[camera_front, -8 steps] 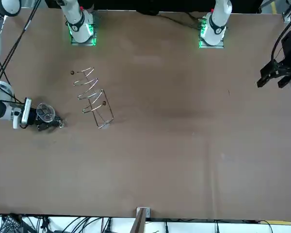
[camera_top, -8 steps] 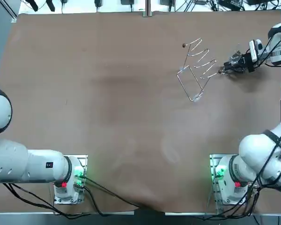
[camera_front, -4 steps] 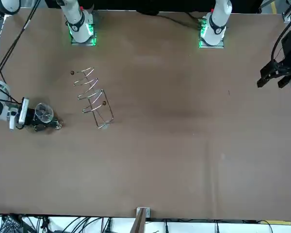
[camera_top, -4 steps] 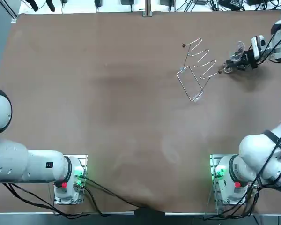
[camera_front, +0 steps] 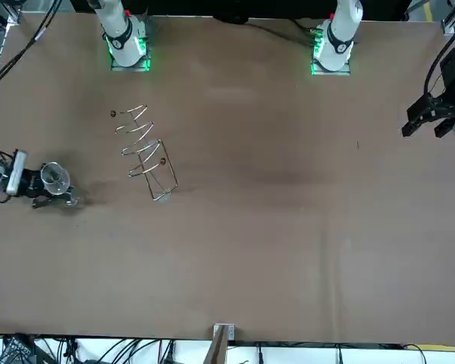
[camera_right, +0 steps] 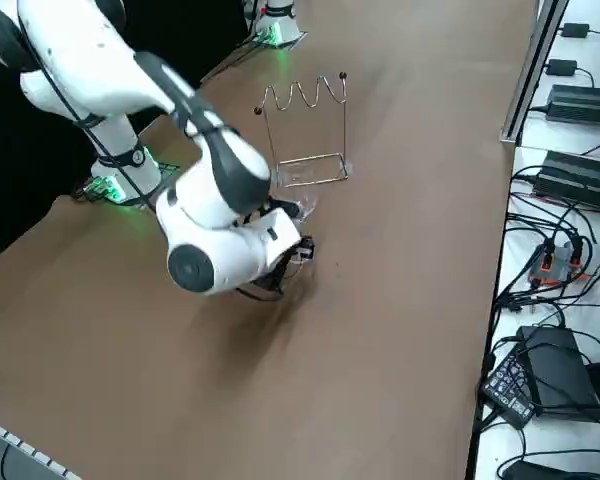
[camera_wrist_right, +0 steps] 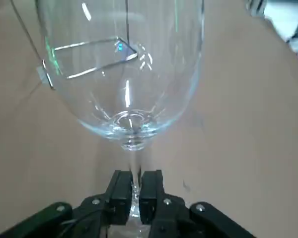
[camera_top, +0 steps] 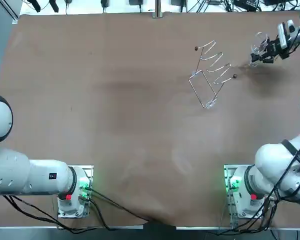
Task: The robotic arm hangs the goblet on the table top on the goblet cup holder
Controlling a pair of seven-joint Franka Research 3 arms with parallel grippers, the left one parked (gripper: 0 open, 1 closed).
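Looks like the carry step is in hand: the goblet is pinched at its stem between the fingers of the right gripper. It's held out to the right of the wire goblet cup holder, apart from it and seemingly lifted off the tabletop. Next, the glass probably needs to be tipped bowl-down and brought across, so the stem can be slid between two wire loops and the foot caught on top.
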